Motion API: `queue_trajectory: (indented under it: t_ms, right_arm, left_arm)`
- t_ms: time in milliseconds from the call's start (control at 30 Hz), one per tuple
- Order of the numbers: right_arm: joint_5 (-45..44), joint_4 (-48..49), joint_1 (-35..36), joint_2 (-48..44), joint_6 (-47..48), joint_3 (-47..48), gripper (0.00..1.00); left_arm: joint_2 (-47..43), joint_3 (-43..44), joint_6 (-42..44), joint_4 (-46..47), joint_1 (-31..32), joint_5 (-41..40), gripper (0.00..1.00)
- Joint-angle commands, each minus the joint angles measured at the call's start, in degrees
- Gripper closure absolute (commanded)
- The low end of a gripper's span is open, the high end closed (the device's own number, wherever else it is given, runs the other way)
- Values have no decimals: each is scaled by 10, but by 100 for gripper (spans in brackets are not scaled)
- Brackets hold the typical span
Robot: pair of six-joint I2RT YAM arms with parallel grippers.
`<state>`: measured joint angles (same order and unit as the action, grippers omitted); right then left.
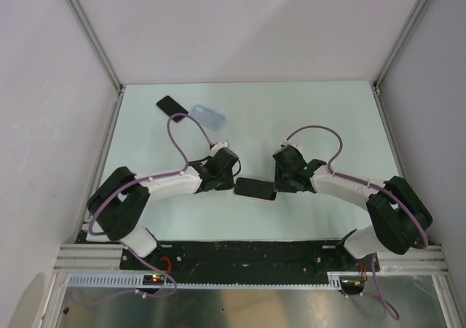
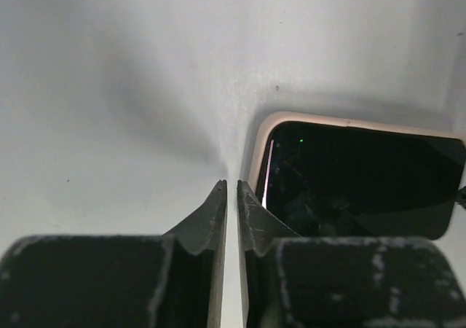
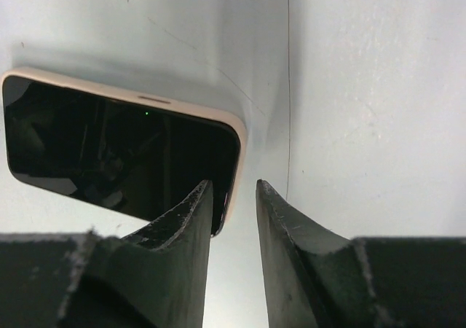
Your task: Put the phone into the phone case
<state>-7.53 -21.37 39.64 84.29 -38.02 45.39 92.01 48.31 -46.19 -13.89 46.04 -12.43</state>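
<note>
The phone (image 1: 255, 188), a black screen with a pale pink rim, lies flat on the table between my two grippers. The light blue phone case (image 1: 207, 116) lies at the far left, apart from both arms. My left gripper (image 1: 231, 176) sits at the phone's left end. In the left wrist view its jaws (image 2: 232, 184) are nearly together with nothing between them, and the phone (image 2: 364, 182) lies just to their right. My right gripper (image 1: 279, 181) is at the phone's right end. Its jaws (image 3: 233, 184) are a little apart and empty, over the phone's (image 3: 109, 153) corner edge.
A flat black slab (image 1: 172, 106) lies beside the case at the far left. Metal frame posts and white walls bound the table on the left, right and back.
</note>
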Motion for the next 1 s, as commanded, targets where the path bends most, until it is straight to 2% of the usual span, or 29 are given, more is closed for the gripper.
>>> queue_trajectory:
  t_ms: [0,133,267,533,700,967]
  right_arm:
    - [-5,-33,10,-37,11,16,64]
    - [2,-26,16,-48,4,3,63]
    - [18,-14,18,-45,0,-5,64]
    - [37,2,23,-29,-7,-14,66]
    - [37,3,24,-26,-8,-18,72]
    - [38,10,27,-18,-13,-32,76]
  left_arm:
    - [-60,1,28,-24,-2,-5,84]
    - [-73,13,42,-34,0,2,81]
    - [-55,37,55,-43,0,18,81]
    - [-8,57,59,-51,14,29,85]
    - [17,71,60,-50,22,36,89]
    - [42,75,57,-52,29,41,97]
